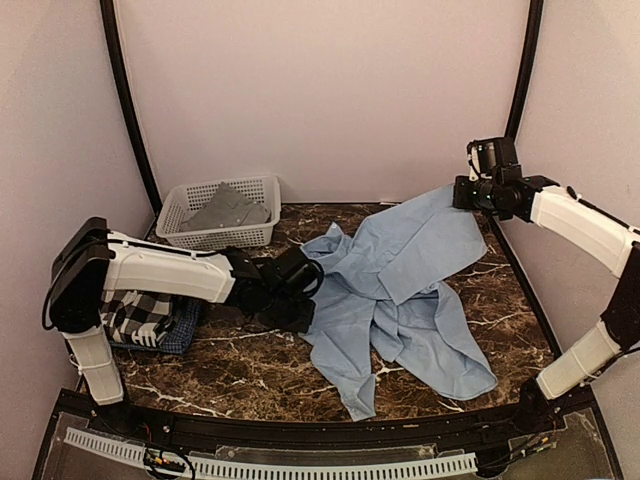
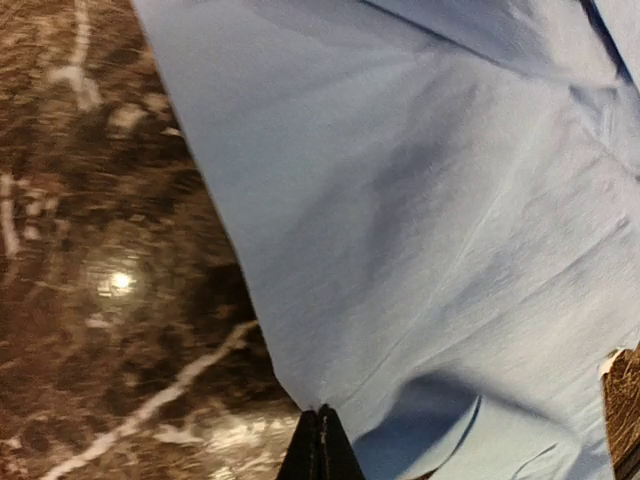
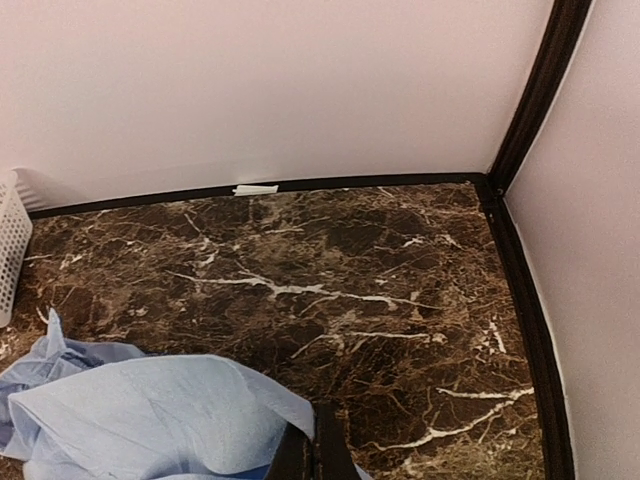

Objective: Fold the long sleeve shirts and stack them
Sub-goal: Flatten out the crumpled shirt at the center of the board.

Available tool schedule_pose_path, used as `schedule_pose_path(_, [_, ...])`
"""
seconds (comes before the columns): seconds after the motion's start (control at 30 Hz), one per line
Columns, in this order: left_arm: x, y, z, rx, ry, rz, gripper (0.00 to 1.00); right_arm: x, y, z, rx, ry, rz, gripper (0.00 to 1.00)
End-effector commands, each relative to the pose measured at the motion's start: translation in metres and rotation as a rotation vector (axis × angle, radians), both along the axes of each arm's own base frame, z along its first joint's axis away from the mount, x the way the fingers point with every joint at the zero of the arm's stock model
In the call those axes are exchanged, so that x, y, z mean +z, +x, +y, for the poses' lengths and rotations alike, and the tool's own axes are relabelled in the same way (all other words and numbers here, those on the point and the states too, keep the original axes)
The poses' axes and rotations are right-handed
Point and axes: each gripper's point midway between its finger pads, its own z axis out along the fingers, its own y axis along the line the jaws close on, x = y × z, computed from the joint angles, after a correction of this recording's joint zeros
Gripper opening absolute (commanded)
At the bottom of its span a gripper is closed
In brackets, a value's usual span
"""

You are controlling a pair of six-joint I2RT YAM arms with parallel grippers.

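On the desk (image 1: pixel 250 370): I see dark brown stone with thin white lines, smooth and shiny.
Light blue shirt (image 1: pixel 400 290): soft, plain cloth, all crumpled. It lies spread over the middle and right of the desk, and one corner is up off the desk at the back right.
Left hand (image 2: pixel 320 445): squeezed tight on the shirt's left edge, low by the desk.
Right hand (image 1: pixel 462 192): closed all the way, pinching the raised far corner of the same shirt.
Basket (image 1: pixel 190 215): white plastic with little holes, at the back left. A grey shirt (image 1: pixel 228 208) sits inside.
Left side: a black-and-white checked shirt (image 1: pixel 130 315) lies on a dark blue shirt (image 1: pixel 185 335), under my left arm.
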Motion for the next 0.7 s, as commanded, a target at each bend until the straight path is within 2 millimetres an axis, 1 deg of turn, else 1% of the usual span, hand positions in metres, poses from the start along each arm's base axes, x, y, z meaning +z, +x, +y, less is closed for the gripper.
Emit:
schedule_pose_path(0.0, [0.063, 0.032, 0.066, 0.145, -0.018, -0.11, 0.0, 0.013, 0.015, -0.033, -0.102, -0.071, -0.045, 0.0])
schedule_pose_path(0.03, [0.068, 0.041, 0.079, 0.171, -0.008, -0.127, 0.0, 0.011, 0.018, -0.038, -0.115, -0.083, -0.043, 0.0])
schedule_pose_path(0.07, [0.079, 0.043, 0.087, 0.181, -0.014, -0.145, 0.0, 0.011, 0.02, -0.044, -0.131, -0.093, -0.045, 0.0])
schedule_pose_path(0.1, [0.085, 0.051, 0.099, 0.2, -0.008, -0.159, 0.0, 0.011, 0.023, -0.049, -0.144, -0.103, -0.046, 0.0])
schedule_pose_path(0.13, [0.093, 0.054, 0.105, 0.211, -0.015, -0.171, 0.0, 0.011, 0.026, -0.056, -0.159, -0.109, -0.048, 0.0])
schedule_pose_path(0.2, [0.103, 0.07, 0.126, 0.253, -0.013, -0.187, 0.0, 0.011, 0.032, -0.07, -0.191, -0.12, -0.053, 0.0])
schedule_pose_path(0.23, [0.109, 0.076, 0.131, 0.258, -0.014, -0.199, 0.0, 0.012, 0.036, -0.078, -0.211, -0.131, -0.055, 0.0])
schedule_pose_path(0.27, [0.112, 0.083, 0.141, 0.277, -0.007, -0.202, 0.0, 0.011, 0.039, -0.086, -0.233, -0.143, -0.057, 0.0])
schedule_pose_path(0.3, [0.118, 0.089, 0.144, 0.287, -0.017, -0.21, 0.0, 0.011, 0.041, -0.096, -0.257, -0.154, -0.058, 0.0])
schedule_pose_path(0.33, [0.12, 0.096, 0.154, 0.306, -0.013, -0.21, 0.0, 0.011, 0.044, -0.105, -0.282, -0.158, -0.06, 0.0])
schedule_pose_path(0.37, [0.126, 0.102, 0.156, 0.315, -0.02, -0.218, 0.0, 0.012, 0.047, -0.115, -0.304, -0.161, -0.067, 0.0])
schedule_pose_path(0.4, [0.127, 0.108, 0.165, 0.332, -0.018, -0.217, 0.0, 0.012, 0.05, -0.124, -0.324, -0.156, -0.076, 0.0])
schedule_pose_path(0.43, [0.131, 0.113, 0.167, 0.342, -0.021, -0.221, 0.0, 0.013, 0.054, -0.131, -0.338, -0.148, -0.085, 0.0])
schedule_pose_path(0.47, [0.133, 0.12, 0.176, 0.359, -0.02, -0.224, 0.0, 0.014, 0.058, -0.138, -0.35, -0.139, -0.092, 0.0])
schedule_pose_path(0.5, [0.138, 0.125, 0.179, 0.366, -0.024, -0.23, 0.0, 0.015, 0.063, -0.145, -0.362, -0.134, -0.098, 0.0])
schedule_pose_path(0.53, [0.141, 0.132, 0.188, 0.386, -0.024, -0.236, 0.0, 0.011, 0.068, -0.15, -0.373, -0.132, -0.089, 0.0])
schedule_pose_path(0.57, [0.148, 0.137, 0.191, 0.395, -0.028, -0.246, 0.0, 0.01, 0.072, -0.156, -0.384, -0.13, -0.085, 0.0])
schedule_pose_path(0.6, [0.15, 0.142, 0.197, 0.402, -0.028, -0.25, 0.0, 0.009, 0.076, -0.159, -0.39, -0.125, -0.084, 0.0])
schedule_pose_path(0.67, [0.156, 0.15, 0.202, 0.414, -0.035, -0.258, 0.0, 0.008, 0.083, -0.158, -0.383, -0.113, -0.089, 0.0])
